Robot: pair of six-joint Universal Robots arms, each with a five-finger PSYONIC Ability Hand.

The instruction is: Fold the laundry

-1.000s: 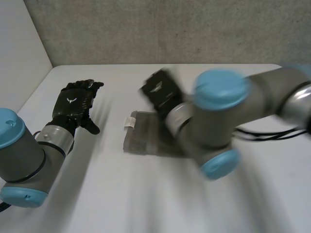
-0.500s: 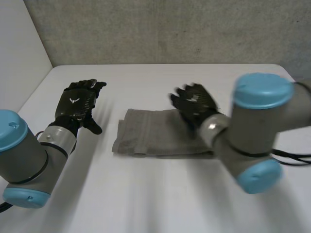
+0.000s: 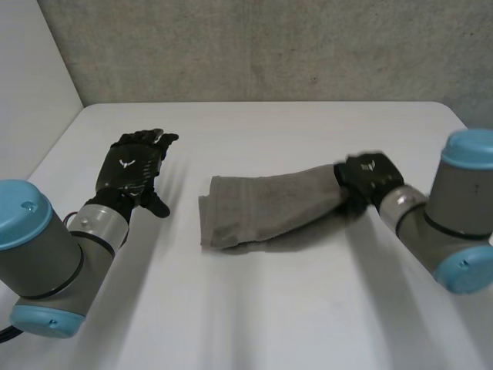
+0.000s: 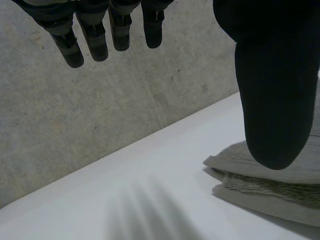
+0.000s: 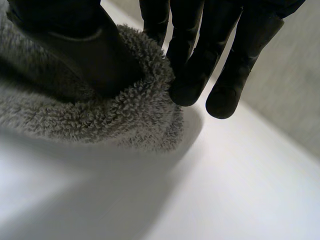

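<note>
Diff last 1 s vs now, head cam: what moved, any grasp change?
The right hand swept from over the grey towel's left part toward the robot's right. It now pinches the towel's right end between thumb and fingers, and the towel lies drawn out longer and skewed. Unchanged: the left hand is open to the towel's left, apart from it, barely shifted.

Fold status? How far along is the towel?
Done: the grey towel lies in stacked layers on the table. In hand: the right robot hand pinches its right end. To do: the left robot hand is open, off the cloth; any last fold and the release remain.
</note>
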